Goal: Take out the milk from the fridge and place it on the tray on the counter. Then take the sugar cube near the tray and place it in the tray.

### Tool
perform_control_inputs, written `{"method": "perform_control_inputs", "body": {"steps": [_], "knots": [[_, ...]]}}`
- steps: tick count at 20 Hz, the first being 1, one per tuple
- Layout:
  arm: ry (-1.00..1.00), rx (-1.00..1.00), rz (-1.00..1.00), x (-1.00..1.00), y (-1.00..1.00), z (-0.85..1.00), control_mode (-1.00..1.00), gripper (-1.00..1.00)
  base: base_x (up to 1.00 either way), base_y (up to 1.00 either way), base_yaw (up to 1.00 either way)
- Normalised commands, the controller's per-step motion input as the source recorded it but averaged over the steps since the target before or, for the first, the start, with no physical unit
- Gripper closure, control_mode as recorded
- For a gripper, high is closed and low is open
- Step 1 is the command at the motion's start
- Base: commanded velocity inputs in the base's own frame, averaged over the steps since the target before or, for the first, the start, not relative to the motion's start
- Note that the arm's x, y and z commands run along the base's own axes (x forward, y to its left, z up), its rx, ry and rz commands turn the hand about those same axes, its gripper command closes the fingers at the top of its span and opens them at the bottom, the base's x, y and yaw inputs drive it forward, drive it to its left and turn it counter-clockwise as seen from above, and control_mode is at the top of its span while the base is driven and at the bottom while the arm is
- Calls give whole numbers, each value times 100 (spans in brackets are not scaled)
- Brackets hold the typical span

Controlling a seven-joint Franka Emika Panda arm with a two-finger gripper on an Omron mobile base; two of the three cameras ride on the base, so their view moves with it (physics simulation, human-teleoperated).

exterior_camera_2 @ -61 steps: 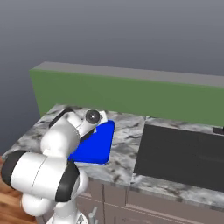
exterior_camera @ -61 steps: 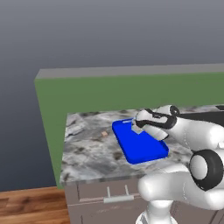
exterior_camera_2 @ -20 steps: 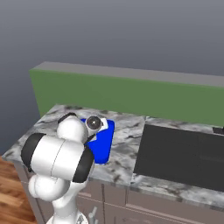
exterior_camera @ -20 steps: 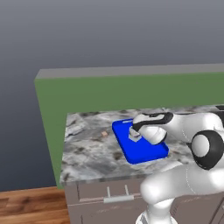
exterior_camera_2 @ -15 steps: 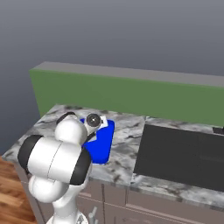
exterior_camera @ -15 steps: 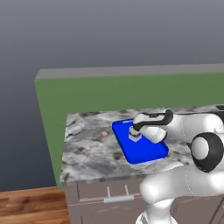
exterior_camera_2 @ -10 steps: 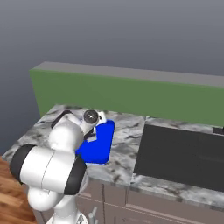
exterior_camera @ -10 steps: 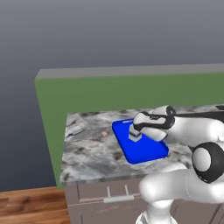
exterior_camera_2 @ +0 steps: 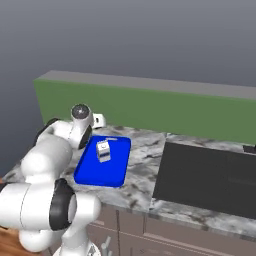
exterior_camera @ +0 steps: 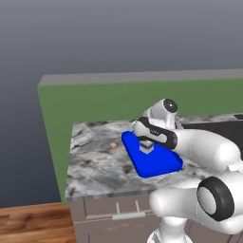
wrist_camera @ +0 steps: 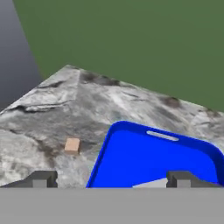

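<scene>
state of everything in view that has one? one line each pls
milk: upright on the tray, not held
tray: flat on the counter, holds the milk
sugar cube: on the counter beside the tray, outside it
gripper: open, holding nothing
counter: carries the tray and the sugar cube

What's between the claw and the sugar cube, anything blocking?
Nothing visible. The sugar cube sits alone on bare counter just beside the tray, and the open claw has a clear path to it.
</scene>
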Motion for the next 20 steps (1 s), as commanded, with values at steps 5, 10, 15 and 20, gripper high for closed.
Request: {"method": "perform_control_inputs", "body": {"steps": [5,10,15,20], "knots": [[31,5,-12,0,77,18,-100,-100,0,0,0],[31,0,-8,0,38,-1,-100,-100,0,0,0],[21,0,-1,-6,13,-23,-100,-100,0,0,0],[11,0,0,-15,1,-36,-100,-100,0,0,0]]}}
